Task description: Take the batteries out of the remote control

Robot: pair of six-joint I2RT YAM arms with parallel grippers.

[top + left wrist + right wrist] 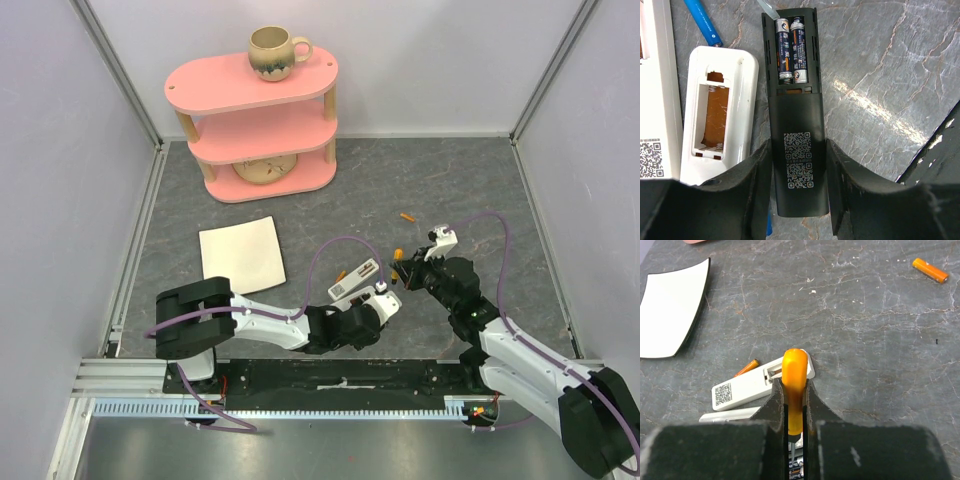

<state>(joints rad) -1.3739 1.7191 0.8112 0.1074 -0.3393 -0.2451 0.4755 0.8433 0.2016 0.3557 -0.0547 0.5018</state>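
My left gripper (797, 150) is shut on the lower end of a black remote (797, 125) that lies back-up on the table. Its battery bay is open and holds two dark blue batteries (790, 50) side by side. A loose blue battery (702, 22) lies at the top left. My right gripper (795, 382) is shut on an orange-handled screwdriver (795, 370), whose tip points down at the batteries (796, 472) in the bay. In the top view both grippers, left (385, 295) and right (405, 268), meet near the table's front middle.
A white remote (720, 115) with an empty bay lies left of the black one, and another white remote (655, 90) beyond it. Orange cells (930, 270) (747, 367) lie loose. A white pad (240, 255) is at the left; a pink shelf (255, 120) with a mug (272, 50) stands behind.
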